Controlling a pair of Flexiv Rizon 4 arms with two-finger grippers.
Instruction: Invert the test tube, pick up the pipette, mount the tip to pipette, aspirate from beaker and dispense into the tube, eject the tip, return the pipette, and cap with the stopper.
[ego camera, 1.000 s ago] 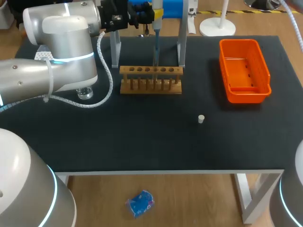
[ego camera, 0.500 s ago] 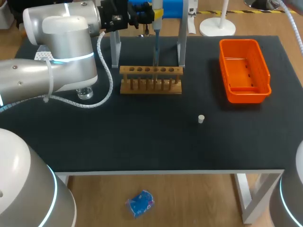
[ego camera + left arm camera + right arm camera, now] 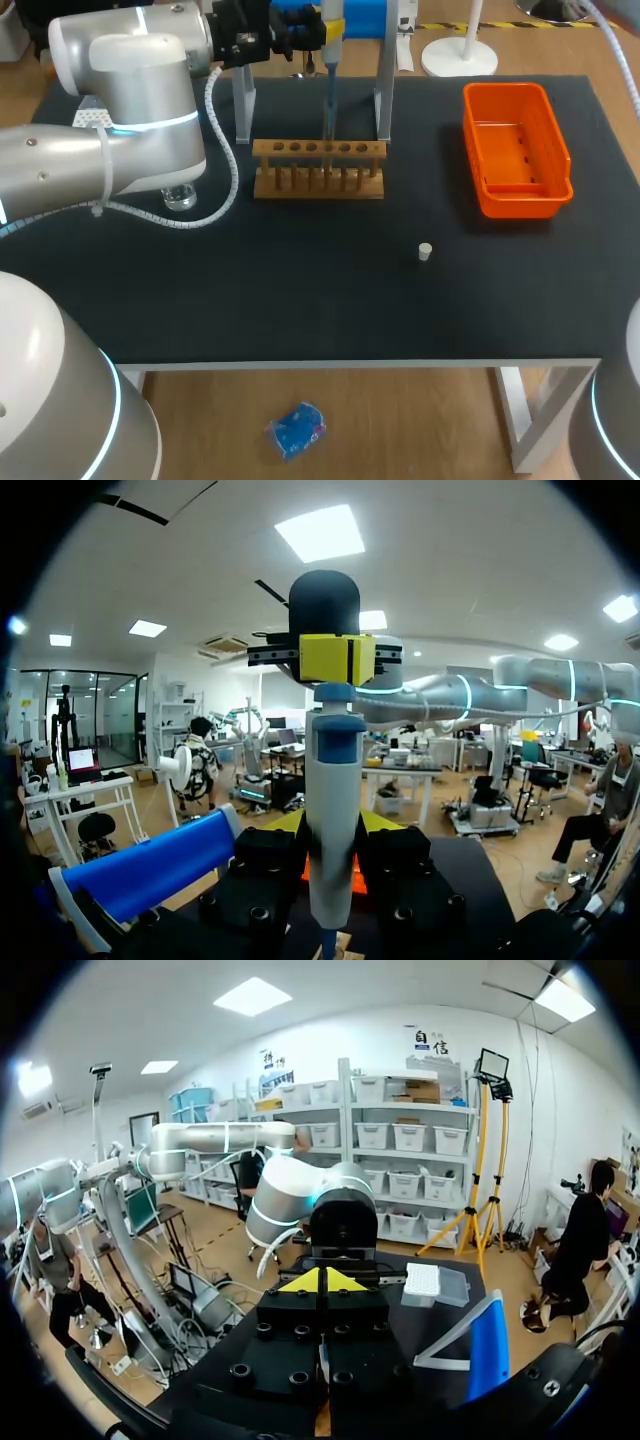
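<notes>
— Where's the pipette right now?

— Up behind the pale wooden test-tube rack [image 3: 318,168]. The grey-bodied pipette with the blue collar stands upright. The left gripper [image 3: 333,830] has it clamped, one finger on each side of the barrel. Its thin lower end comes down at the rack's middle holes.

— Is it inside a tube?

— Can't tell. The shaft meets the rack's top bar, and I can't make out any glass there.

— And the other arm?

— The right gripper [image 3: 322,1282] has its yellow tips pressed together with nothing between them. I can't place it against the rack.

— Stopper?

— The small white stopper [image 3: 425,251] sits alone on the black table [image 3: 300,300]. It's in front of the rack and off to its right, well apart from it.

— What else is out there?

— The orange plastic bin [image 3: 520,206] is to the right of the rack, well apart from it. The small clear glass beaker [image 3: 181,197] is to the left of the rack, half hidden under the left arm's grey elbow [image 3: 140,110]. The pipette stand with pale uprights and a blue top [image 3: 384,95] is just behind the rack, with one upright on either side of the pipette.
</notes>
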